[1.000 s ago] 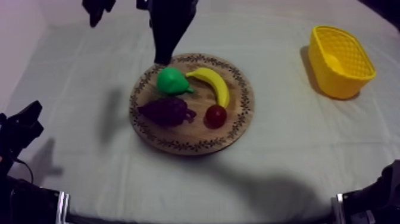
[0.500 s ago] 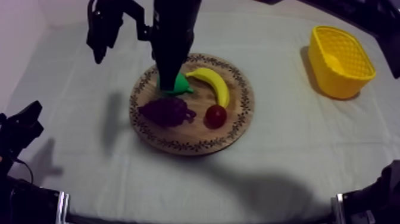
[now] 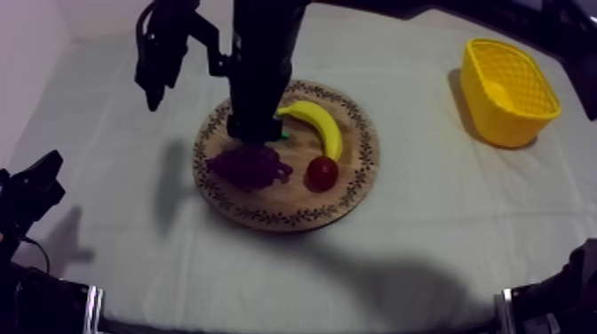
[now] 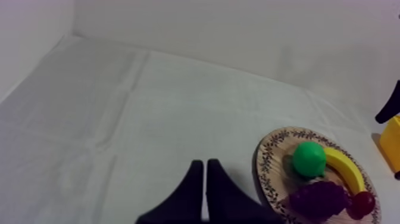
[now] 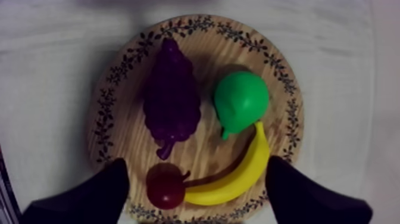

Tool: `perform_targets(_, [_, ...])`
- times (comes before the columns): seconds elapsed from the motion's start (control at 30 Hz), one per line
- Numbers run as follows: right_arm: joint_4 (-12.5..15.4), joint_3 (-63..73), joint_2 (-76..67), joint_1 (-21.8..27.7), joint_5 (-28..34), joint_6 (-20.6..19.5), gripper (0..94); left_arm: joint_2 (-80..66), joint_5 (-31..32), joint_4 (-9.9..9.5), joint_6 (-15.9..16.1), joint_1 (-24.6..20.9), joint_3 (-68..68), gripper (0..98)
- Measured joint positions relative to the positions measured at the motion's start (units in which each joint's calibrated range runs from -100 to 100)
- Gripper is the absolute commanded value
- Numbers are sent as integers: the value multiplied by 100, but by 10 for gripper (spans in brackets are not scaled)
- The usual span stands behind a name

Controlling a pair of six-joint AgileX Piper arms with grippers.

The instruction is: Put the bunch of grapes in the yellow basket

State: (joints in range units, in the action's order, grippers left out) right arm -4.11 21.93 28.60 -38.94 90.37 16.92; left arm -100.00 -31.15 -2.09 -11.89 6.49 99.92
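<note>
Since the wooden board (image 3: 351, 182), well apart from the yellow basket (image 3: 502, 111), holds the bunch of grapes (image 3: 249, 166), the right gripper (image 5: 196, 168) hovers above, fingers wide and empty, likely to straddle them; the left gripper (image 4: 205, 167) sits aside, closed on nothing.

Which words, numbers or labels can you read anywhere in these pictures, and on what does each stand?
None can be read.
The board has a leafy pattern round its rim, not letters.
The grapes, basket and cloth carry no writing.
</note>
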Motion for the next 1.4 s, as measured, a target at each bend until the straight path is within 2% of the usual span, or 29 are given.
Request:
perform_targets(0.4, [411,-438,521,-29,-456,216,705,0,0,0,0,0,0,1])
perform_targets(0.63, [453,-298,1010,21,-669,279,704,0,0,0,0,0,0,1])
perform_targets(1.17, [411,695,2138,126,-718,392,690,0,0,0,0,0,0,1])
perform_targets(1.27, [411,839,2297,138,-728,408,657,0,0,0,0,0,0,1])
perform_targets(1.4, [411,953,2433,138,-730,401,500,0,0,0,0,0,0,1])
